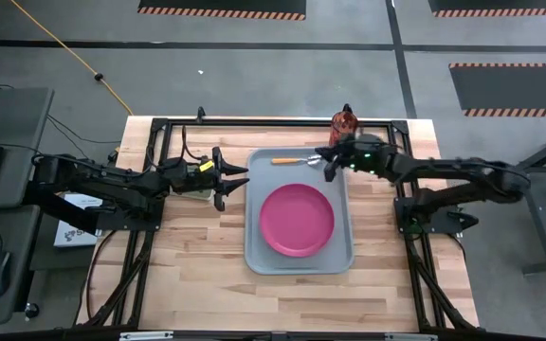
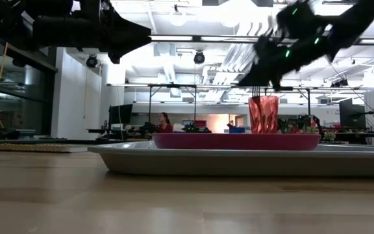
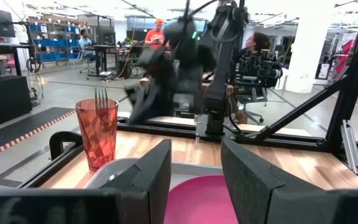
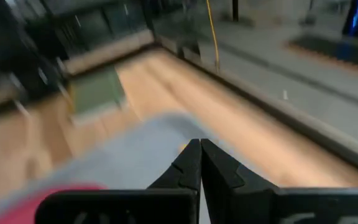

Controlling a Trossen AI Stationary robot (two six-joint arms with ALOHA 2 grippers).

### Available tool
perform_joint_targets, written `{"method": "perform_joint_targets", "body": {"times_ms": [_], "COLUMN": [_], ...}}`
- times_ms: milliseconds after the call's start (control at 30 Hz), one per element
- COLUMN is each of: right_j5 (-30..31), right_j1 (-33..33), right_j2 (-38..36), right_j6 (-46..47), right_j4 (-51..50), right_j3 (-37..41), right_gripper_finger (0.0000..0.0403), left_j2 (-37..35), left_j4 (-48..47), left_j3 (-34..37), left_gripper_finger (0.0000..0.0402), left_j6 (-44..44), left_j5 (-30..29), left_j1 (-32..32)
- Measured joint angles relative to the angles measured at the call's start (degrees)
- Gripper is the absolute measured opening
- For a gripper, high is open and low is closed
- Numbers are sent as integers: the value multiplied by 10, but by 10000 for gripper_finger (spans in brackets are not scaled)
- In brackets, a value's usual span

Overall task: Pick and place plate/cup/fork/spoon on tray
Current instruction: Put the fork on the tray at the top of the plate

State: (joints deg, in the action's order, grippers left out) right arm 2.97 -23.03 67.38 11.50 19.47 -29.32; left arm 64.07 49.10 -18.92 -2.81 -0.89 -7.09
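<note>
The pale grey tray [image 1: 265, 256] lies at the table's middle, and the pink plate [image 1: 297, 220] rests flat on it. An orange-handled metal utensil [image 1: 290, 160] lies across the tray's far end. The red ribbed cup [image 1: 344, 124] stands on the table beyond the tray's far right corner. It also shows in the left wrist view [image 3: 96, 134], with fork tines [image 3: 101, 96] sticking up above its rim. My right gripper [image 1: 329, 169] is shut, raised over the tray's far right corner by the utensil's metal end, with nothing seen between its fingers [image 4: 190, 163]. My left gripper [image 1: 245, 180] is open just left of the tray.
A small green square pad [image 4: 95, 90] lies on the wood left of the tray. A black frame rail [image 1: 273, 121] runs along the table's far edge. Bare wood shows on the table's near side [image 1: 282, 303]. People are in the room beyond the table.
</note>
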Motion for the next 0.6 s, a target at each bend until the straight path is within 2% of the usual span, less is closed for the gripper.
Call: {"method": "perform_joint_targets", "body": {"times_ms": [100,267,367,500,600], "right_j5": [9,91,135,188,211], "right_j1": [-2,-16,-27,-41,-49], "right_j2": [-63,-107,-109,-107,-107], "right_j6": [0,-8,-27,-43,-62], "right_j4": [-2,-22,-46,-84,-93], "right_j3": [0,0,0,0,0], "right_gripper_finger": [0,27,75,158,211], "left_j2": [0,0,0,0,0], "left_j4": [0,0,0,0,0], "left_j3": [0,0,0,0,0], "left_gripper_finger": [131,131,131,131,131], "left_j6": [0,0,0,0,0], "left_j5": [0,0,0,0,0], "left_j1": [0,0,0,0,0]}}
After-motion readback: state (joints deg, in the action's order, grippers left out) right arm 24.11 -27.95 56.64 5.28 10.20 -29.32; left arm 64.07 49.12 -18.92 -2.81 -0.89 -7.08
